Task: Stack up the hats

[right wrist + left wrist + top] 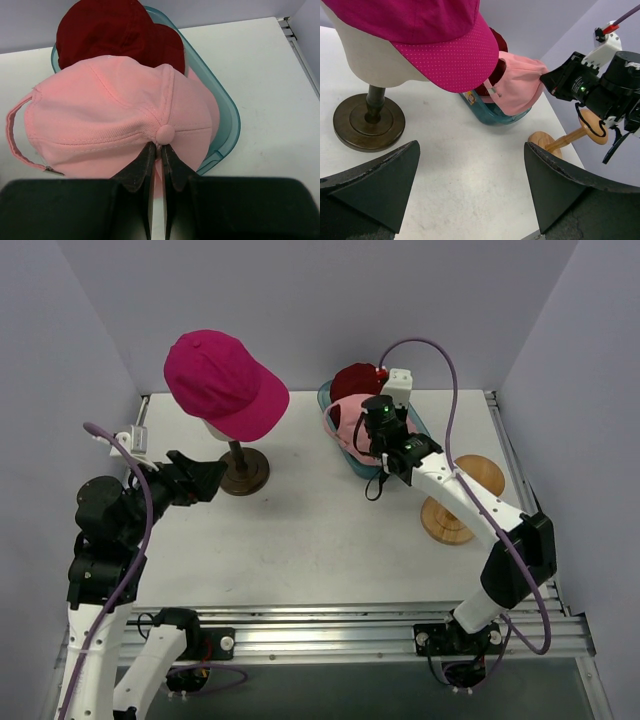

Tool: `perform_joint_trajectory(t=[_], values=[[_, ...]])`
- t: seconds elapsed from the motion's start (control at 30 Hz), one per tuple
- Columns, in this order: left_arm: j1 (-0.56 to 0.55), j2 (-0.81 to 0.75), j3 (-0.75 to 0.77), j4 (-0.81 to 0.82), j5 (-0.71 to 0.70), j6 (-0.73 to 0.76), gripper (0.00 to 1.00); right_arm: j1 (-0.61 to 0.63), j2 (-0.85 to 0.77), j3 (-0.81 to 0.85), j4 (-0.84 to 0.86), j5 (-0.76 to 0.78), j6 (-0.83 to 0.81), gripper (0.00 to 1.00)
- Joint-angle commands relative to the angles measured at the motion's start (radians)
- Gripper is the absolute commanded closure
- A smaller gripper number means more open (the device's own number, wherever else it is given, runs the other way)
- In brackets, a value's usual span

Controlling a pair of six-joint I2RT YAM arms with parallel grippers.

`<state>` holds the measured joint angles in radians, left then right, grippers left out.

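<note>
The pale pink peaked cap (110, 105) hangs from the right gripper above the teal tray (227, 125) at the back right of the table. Its long axis runs left to right, with the back strap looping out on the left, toward the head form (365, 55) (the peak end is mostly hidden under the arm from above). The right gripper (160, 152) holds it from the near side, fingers pinched together on the crown fabric right beside the top button. Behind the pink cap, at the far end of the tray, sits the dark red hat (110, 30). The magenta peaked cap (220, 380) rides on the head form, peak pointing right toward the tray. The left gripper (471, 150) hangs near the form's dark stand (243, 475), jaws spread wide, holding nothing.
</note>
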<state>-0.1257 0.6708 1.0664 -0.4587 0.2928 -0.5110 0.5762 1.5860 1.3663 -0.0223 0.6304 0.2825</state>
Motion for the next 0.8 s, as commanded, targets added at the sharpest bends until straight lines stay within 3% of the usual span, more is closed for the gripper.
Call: perform_joint_trajectory(t=[0.0,0.23,0.47,0.77], values=[[-0.005,0.024,0.044,0.038,0.022,0.006,0.06,-0.003,-0.092,0.065,-0.01,-0.055,-0.031,1.0],[-0.011,0.07,0.021,0.098,0.123,-0.053,0.02,-0.018,-0.136,0.07,-0.013,-0.129,-0.029,1.0],[-0.074,0.104,0.061,0.039,0.02,-0.014,0.0,-0.021,-0.228,0.069,-0.03,-0.19,-0.011,1.0],[-0.359,0.266,0.251,0.017,-0.211,0.003,0.0,-0.013,-0.351,0.089,-0.102,-0.23,0.01,1.0]])
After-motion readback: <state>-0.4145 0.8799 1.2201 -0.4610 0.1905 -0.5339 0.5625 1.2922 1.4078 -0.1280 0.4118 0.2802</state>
